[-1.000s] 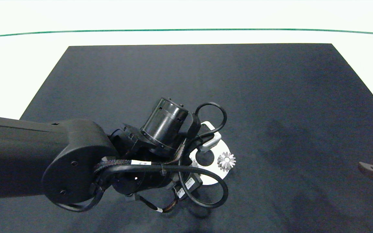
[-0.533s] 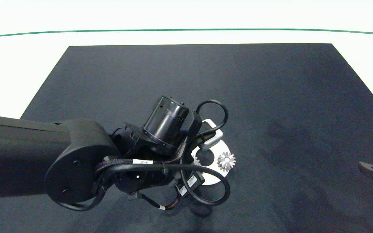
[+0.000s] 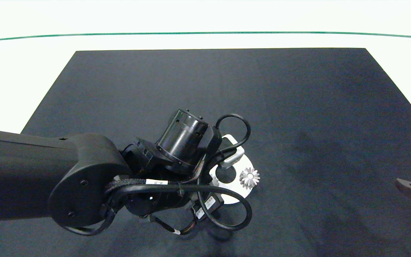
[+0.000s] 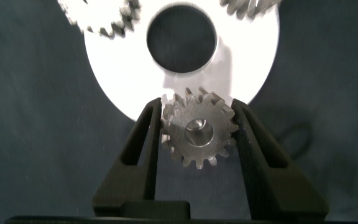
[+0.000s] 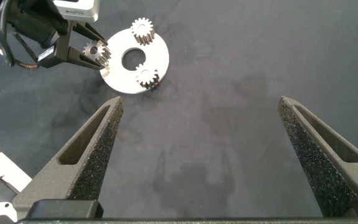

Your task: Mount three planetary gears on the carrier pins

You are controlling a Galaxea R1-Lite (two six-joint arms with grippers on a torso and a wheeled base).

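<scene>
- Progress looks like two of three: two planetary gears (image 5: 142, 29) (image 5: 147, 75) sit on the white disc (image 5: 157, 57), presumably on carrier pins, which stay hidden.
- The left end effector (image 4: 199, 134) clamps the third gear (image 4: 199, 132) at the disc's rim, apparently over the last pin; seating remains.
- The head view hides that grip behind the arm.
- The right end effector (image 5: 201, 155) hovers spread wide, well away from the disc.

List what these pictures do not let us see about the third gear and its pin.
- Pin under the third gear, held in the left hand: hidden by the gear in the left wrist view.
- Same gear in the head view: covered by the left arm.
- Seating depth on the white disc: too small in the right wrist view.
</scene>
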